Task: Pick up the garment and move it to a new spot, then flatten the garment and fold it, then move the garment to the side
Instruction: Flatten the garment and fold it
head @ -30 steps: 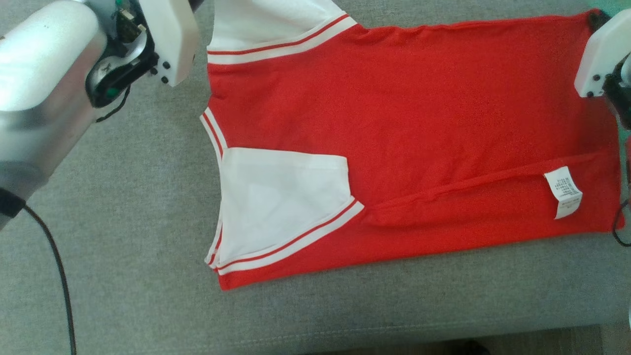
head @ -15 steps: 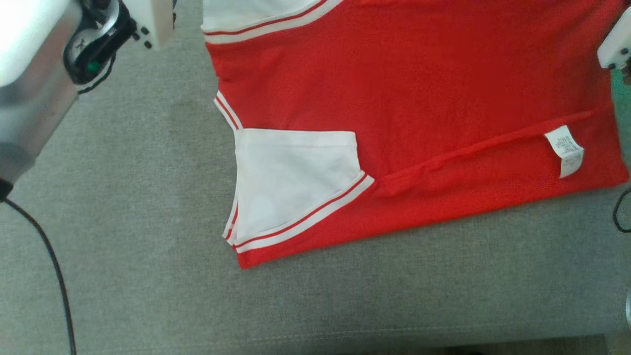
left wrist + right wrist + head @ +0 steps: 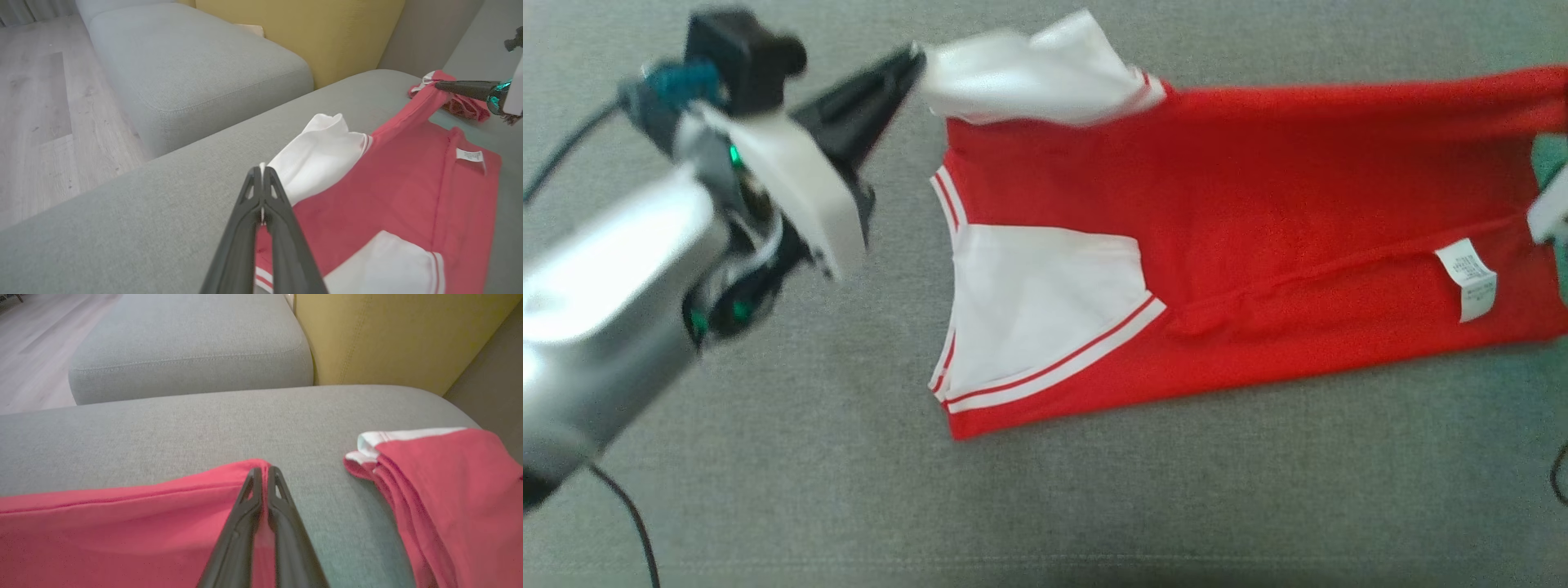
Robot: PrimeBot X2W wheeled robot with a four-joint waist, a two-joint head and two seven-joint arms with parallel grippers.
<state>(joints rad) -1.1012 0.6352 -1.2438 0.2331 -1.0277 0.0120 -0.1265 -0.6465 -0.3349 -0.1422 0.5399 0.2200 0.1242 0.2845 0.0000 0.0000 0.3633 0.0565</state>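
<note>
Garment [image 3: 1258, 204]: red body with white sleeves, spread on a grey sofa seat [image 3: 768, 449]. Its care label [image 3: 1466, 279] faces up at one short end.

Left claw [image 3: 913, 64]: fingers pressed together, pinching the garment by the white sleeve [image 3: 1029, 77] at the corner farthest from the label. The sleeve is bunched and lifted clear of the seat.

Right claw [image 3: 263, 470]: closed on the red edge at the label end, on the side away from the robot. That long edge runs raised and straight between the two claws.

Second sleeve [image 3: 1045, 302]: flat, well away from the label, striped cuff turned toward it.

Edges: the long edge on the robot's side of the label lies flat.

Room: a broad band of bare seat lies robot-side of the label, and more lies past the sleeve end.

Another red garment [image 3: 449, 477]: crumpled just past the label end, with a strip of seat between.
</note>
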